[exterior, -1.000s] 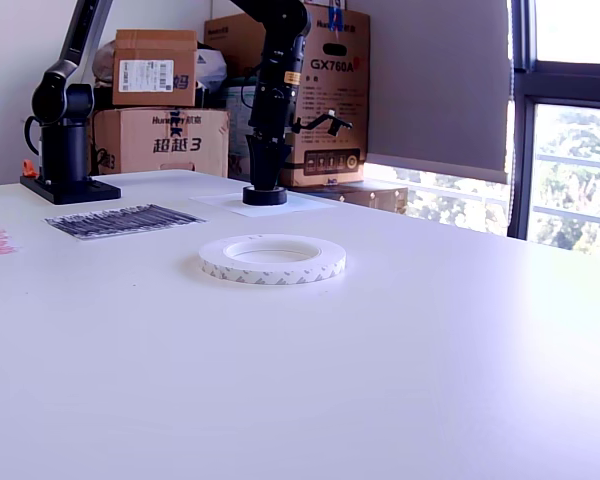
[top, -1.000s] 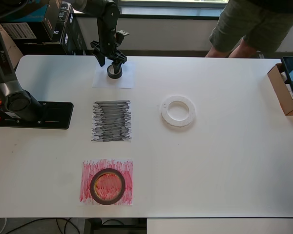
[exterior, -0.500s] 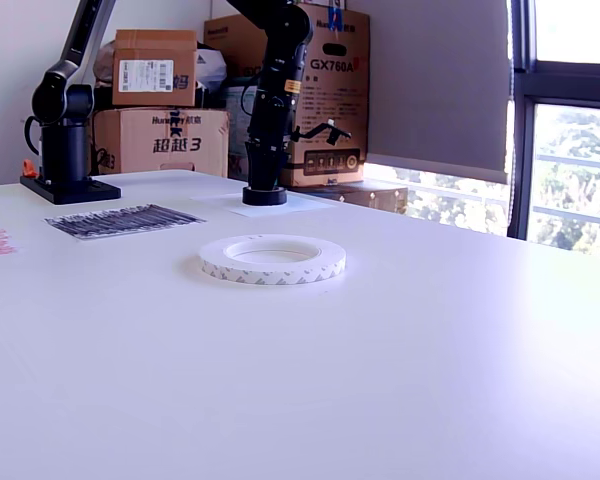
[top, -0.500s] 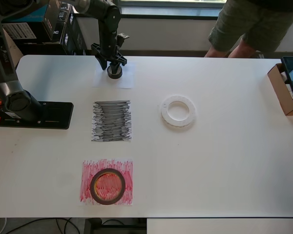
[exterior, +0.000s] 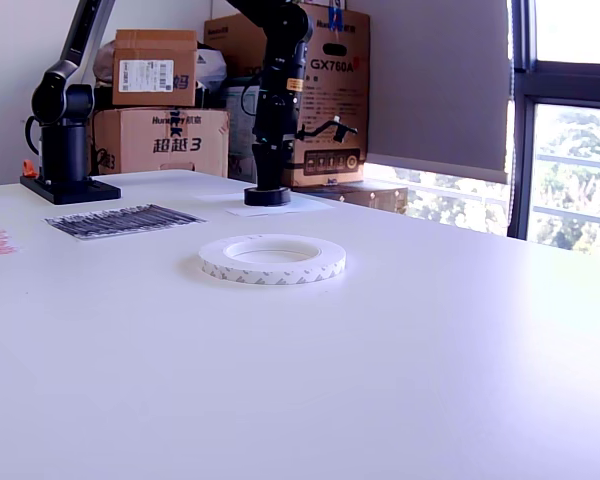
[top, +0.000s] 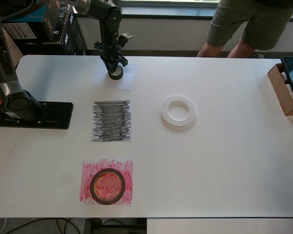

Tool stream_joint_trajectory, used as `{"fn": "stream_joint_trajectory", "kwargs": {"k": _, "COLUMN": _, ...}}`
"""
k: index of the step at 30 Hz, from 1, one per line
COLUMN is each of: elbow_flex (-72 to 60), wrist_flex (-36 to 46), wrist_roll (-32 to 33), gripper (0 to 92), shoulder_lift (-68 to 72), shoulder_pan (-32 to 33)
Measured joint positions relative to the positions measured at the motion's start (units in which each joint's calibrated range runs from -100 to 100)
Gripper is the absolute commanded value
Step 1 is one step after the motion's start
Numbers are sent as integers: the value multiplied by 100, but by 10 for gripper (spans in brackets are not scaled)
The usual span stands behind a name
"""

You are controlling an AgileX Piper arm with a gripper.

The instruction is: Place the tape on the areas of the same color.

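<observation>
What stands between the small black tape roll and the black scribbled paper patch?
Nothing visible. The small black tape roll sits under the hand on the plain white paper patch; bare table separates it from the black scribbled paper patch.

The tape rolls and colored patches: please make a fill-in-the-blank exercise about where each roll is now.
1. The dark-red roll lies on the ____ patch.
2. The small black roll sits on the ____ patch.
3. The white ring lies on the bare ____.
4. The black patch holds ____ roll.

Missing words: red; white; table; no
</observation>
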Motion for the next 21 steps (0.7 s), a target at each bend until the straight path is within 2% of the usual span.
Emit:
{"fn": "stream_joint_trajectory", "kwargs": {"k": 4, "elbow_flex": -84, "wrist_flex": -17, "wrist_roll": 67, "gripper": 16, "shoulder_lift": -352, "shoulder_pan": 0}}
{"fn": "stream_joint_trajectory", "kwargs": {"k": 13, "elbow_flex": -360, "wrist_flex": 1120, "wrist_roll": -115, "gripper": 16, "shoulder_lift": -1819, "shoulder_pan": 63}}
{"fn": "stream_joint_trajectory", "kwargs": {"k": 21, "elbow_flex": -487, "wrist_flex": 2297, "wrist_roll": -936, "gripper": 14, "shoulder_lift": -2888, "shoulder_pan": -452}}
